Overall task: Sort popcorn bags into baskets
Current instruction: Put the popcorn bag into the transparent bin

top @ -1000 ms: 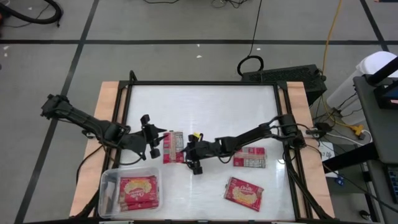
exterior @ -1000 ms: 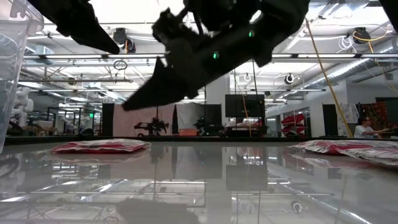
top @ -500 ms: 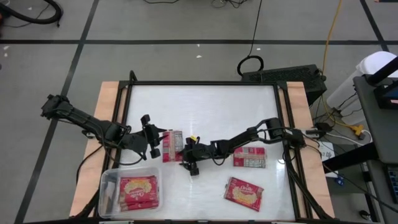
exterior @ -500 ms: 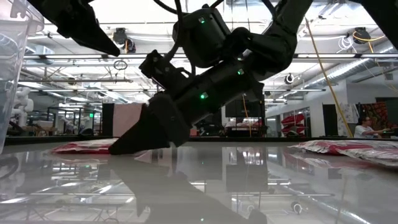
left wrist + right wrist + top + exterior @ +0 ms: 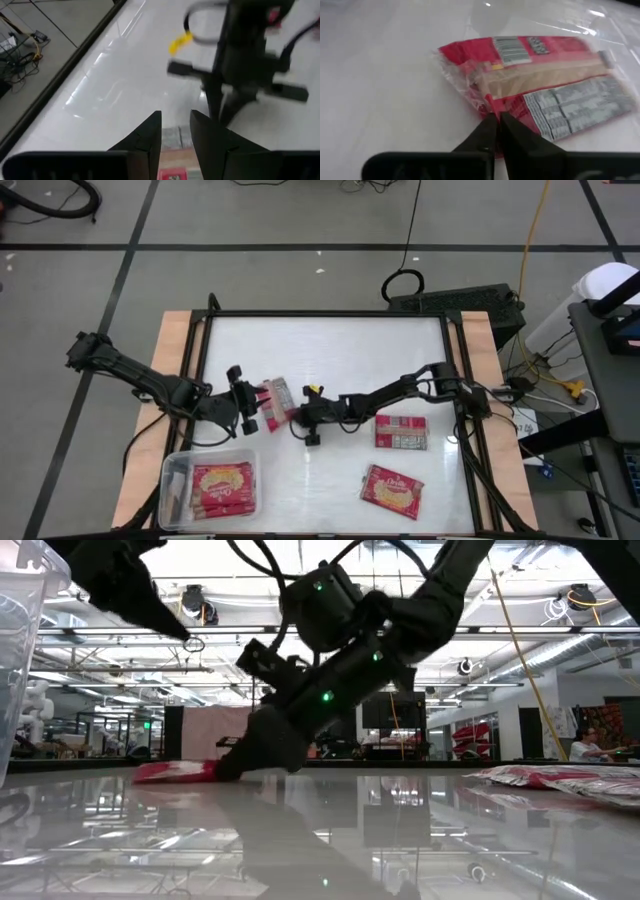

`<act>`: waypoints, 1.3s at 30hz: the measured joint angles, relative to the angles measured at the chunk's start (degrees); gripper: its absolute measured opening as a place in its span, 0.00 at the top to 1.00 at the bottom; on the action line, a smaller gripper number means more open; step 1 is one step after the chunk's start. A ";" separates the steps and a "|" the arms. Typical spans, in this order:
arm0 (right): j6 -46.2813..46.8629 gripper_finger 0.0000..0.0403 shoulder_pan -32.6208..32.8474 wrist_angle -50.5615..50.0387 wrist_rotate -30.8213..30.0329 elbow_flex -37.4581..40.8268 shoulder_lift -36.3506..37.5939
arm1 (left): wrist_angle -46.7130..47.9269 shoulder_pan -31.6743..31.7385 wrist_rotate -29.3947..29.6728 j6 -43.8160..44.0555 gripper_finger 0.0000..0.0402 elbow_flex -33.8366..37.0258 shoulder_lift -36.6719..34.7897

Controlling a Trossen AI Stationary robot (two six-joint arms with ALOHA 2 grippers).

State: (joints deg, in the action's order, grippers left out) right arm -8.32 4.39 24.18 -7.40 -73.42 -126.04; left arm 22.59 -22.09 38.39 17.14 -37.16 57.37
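A red popcorn bag (image 5: 277, 398) lies tilted at the table's middle left, its grey-white back (image 5: 545, 75) facing up. My right gripper (image 5: 497, 120) reaches in from the table's right and is shut on this bag's edge. My left gripper (image 5: 258, 405) stands at the bag's left side, open by a narrow gap (image 5: 176, 120). Part of the bag (image 5: 172, 142) shows under that gap, and whether the fingers touch it I cannot tell. The clear basket (image 5: 170, 480) at the near left holds popcorn bags (image 5: 222, 485). My right gripper pinches the bag's corner at its short end, beside the printed panel, between its two fingers. The fingers slant down from the table's right and lie across that corner. The bag (image 5: 175, 772) rests on the table.
Two more popcorn bags lie on the table's right half, one (image 5: 401, 432) with its back up and one (image 5: 392, 490) nearer the front edge. A black frame and wooden side boards (image 5: 170, 340) border the white table top. Bare table lies toward the far edge.
My right gripper has dropped to the table and gone a little toward the far edge, and has taken hold of the bag's edge. The bag has turned about and slid slightly toward the far edge.
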 joint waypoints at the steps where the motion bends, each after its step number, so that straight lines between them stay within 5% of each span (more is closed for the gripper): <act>1: -0.11 0.98 -0.32 -0.93 -0.02 0.04 1.00 | -0.44 0.00 0.00 0.43 0.74 0.79 0.02; 13: -1.03 1.00 -6.41 -10.19 0.28 -0.04 11.78 | -9.83 0.00 -2.11 -2.48 0.71 7.63 0.02; 28: 2.50 1.00 -12.81 -10.52 7.58 -0.03 15.63 | -13.04 8.53 1.42 -11.13 0.41 8.49 0.02; 35: 1.74 1.00 -13.06 -9.78 7.72 -0.03 15.65 | -13.44 17.75 -12.08 -16.47 0.44 8.49 2.11; 39: 1.62 1.00 -13.06 -8.97 7.96 -0.03 15.65 | -15.14 21.01 -12.86 -18.63 0.55 8.51 4.18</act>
State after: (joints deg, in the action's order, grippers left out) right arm -6.70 -8.67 15.22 0.56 -73.45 -110.39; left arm 7.44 -1.08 25.53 -1.49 -28.64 61.55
